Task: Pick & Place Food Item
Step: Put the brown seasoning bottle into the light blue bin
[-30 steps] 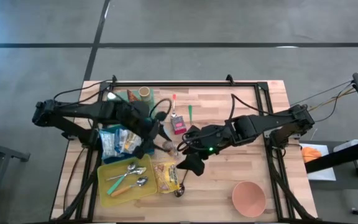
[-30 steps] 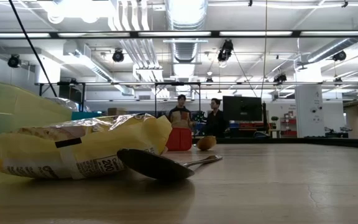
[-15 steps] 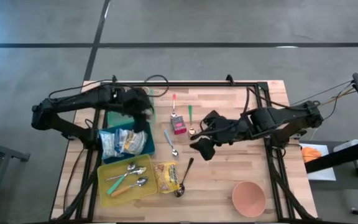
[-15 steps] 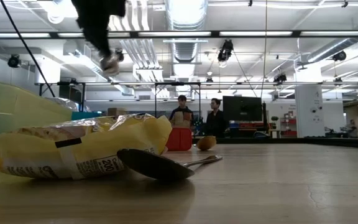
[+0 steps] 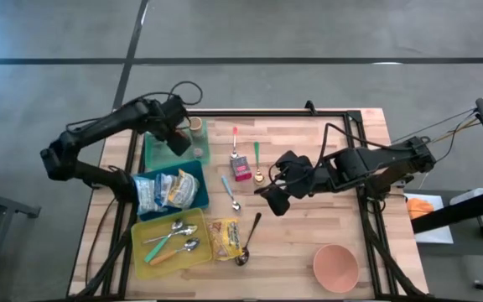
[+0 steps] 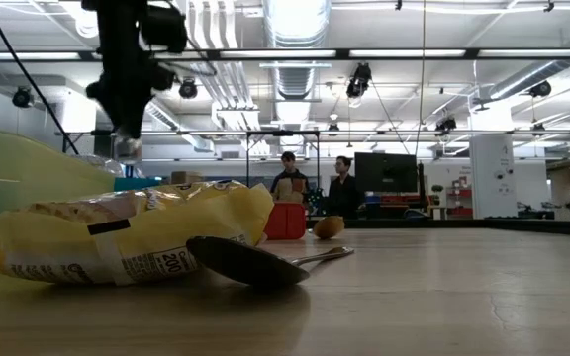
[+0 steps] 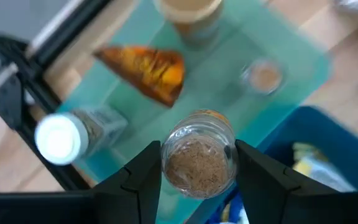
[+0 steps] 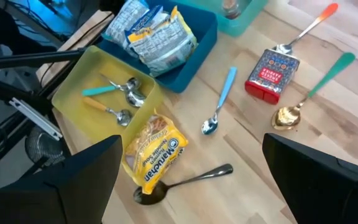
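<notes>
Spice jar (image 7: 199, 163) clamped between the fingers (image 7: 143, 177) of the left gripper (image 5: 177, 138), held in the air above the teal tray (image 5: 153, 155) at the bench's (image 5: 309, 252) far left corner. In that tray lie a white-capped bottle (image 7: 67, 134), an orange packet (image 7: 148, 71) and a tan-lidded jar (image 5: 195, 126). Right gripper (image 5: 275, 197) hovers over mid-bench, fingers spread wide, holding nothing. Below it: red box (image 8: 271, 74), blue-handled spoon (image 8: 219, 102), dark spoon (image 8: 182, 183) and yellow noodle packet (image 8: 154, 149). Blue bin (image 5: 193, 195) holds snack bags (image 5: 162, 191); yellow tray (image 5: 145, 252) holds spoons. Pink bowl (image 5: 335, 267) near the right front corner.
</notes>
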Tool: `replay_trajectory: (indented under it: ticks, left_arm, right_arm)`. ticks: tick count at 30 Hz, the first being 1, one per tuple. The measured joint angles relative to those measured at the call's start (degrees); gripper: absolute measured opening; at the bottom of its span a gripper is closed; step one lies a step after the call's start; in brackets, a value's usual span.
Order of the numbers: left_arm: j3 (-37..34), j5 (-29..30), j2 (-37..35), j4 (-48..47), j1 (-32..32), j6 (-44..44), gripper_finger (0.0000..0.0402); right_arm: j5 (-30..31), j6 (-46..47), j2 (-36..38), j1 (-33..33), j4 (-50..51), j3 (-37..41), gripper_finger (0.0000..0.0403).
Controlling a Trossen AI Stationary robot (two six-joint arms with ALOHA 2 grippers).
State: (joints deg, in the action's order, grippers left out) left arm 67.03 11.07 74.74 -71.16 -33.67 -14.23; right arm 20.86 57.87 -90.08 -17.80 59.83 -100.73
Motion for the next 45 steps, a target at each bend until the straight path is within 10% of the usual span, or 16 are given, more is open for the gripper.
replay_trajectory:
  ticks: [20, 45]
  left_arm:
    - [-19.3, 4.4, 0.0, 9.3, 0.6, -8.6, 0.0170]
    - [-26.2, 2.0, 0.0, 18.7, -2.6, -12.4, 0.0170]
  right_arm:
    - [0.1, 1.1, 0.0, -0.9, 0.0, 0.0, 0.0384]
    - [-0.1, 0.8, 0.0, -1.1, -0.1, 0.0, 0.0384]
